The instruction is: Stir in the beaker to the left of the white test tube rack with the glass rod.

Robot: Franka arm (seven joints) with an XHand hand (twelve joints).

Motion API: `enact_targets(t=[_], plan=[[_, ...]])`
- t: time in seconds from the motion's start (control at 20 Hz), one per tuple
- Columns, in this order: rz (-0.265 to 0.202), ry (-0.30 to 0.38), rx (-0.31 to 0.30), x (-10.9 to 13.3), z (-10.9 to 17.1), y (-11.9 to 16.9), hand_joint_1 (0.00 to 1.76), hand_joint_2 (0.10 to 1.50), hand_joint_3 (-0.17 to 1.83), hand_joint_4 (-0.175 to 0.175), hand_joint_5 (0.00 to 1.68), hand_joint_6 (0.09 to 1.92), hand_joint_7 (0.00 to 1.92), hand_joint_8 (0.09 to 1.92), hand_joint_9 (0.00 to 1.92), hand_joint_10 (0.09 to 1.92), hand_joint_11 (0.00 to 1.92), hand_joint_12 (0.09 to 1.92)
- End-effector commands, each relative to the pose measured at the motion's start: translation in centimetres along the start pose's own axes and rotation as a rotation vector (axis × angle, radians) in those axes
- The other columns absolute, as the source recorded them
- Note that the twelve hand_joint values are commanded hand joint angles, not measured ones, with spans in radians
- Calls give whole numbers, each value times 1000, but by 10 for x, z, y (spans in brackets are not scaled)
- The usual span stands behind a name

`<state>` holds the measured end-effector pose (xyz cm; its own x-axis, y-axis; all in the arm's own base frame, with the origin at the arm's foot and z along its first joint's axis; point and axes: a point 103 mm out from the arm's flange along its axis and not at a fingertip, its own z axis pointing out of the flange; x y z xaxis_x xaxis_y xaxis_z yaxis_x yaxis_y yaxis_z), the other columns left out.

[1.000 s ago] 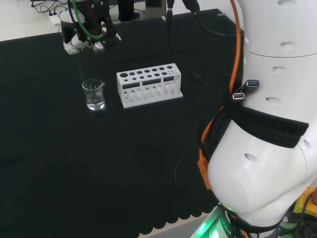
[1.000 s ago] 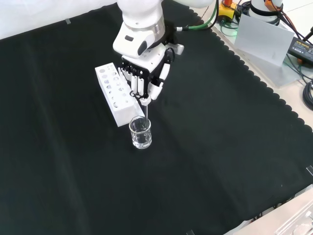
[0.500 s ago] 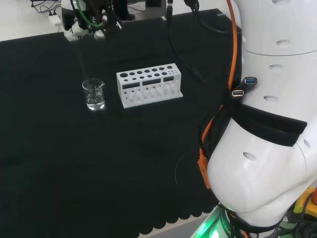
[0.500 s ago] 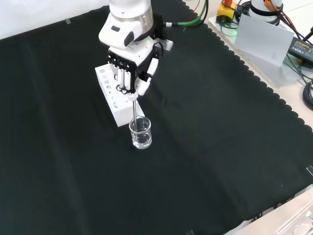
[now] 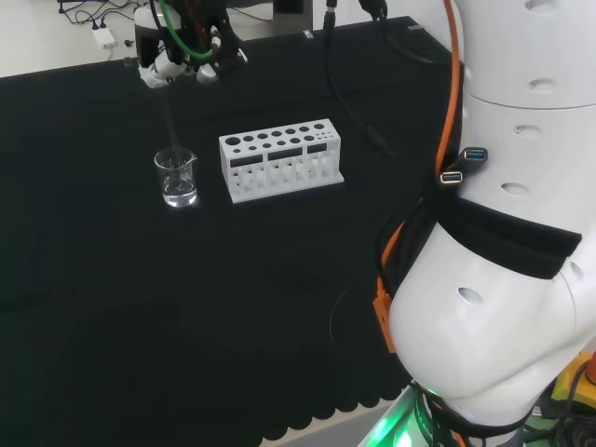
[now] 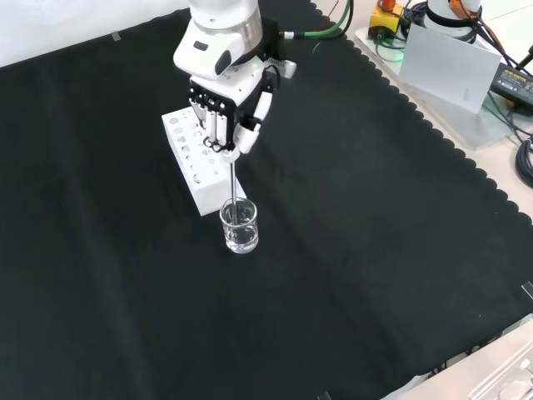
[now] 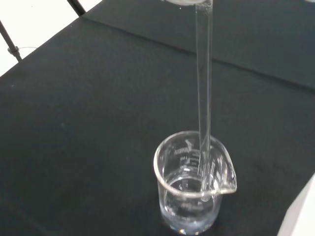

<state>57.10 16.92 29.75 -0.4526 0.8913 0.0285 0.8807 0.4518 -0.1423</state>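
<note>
We are pinching the rod (image 6: 234, 179) in the hand (image 6: 223, 117), its tip dipping inside the beaker (image 6: 240, 227) beside the rack (image 6: 193, 162).

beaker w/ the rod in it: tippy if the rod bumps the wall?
Probably somewhat. The beaker is small clear glass holding only a shallow pool of liquid, so likely light. The glass rod, pinched in the hand, rises well above the rim, so a sideways push there could slide or tip it. Likely fragile too.

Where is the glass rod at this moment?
In the front view, the glass rod hangs from the hand into the beaker, just before the white rack.
</note>
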Motion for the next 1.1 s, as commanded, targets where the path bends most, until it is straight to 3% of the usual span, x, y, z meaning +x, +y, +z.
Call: enact_targets(t=[0.05,0.45,1.1], plan=[[0,-6,12,-1,0,-10,1310,1102,-163,-175,1220,331,1214,934,1626,791,1641,625],[-14,4,-47,22,-10,-16,1310,1107,-175,-175,1233,308,1216,933,1635,781,1642,623],[-22,-15,-40,32,-11,-26,1311,1106,-175,-175,1243,289,1214,938,1638,770,1644,621]])
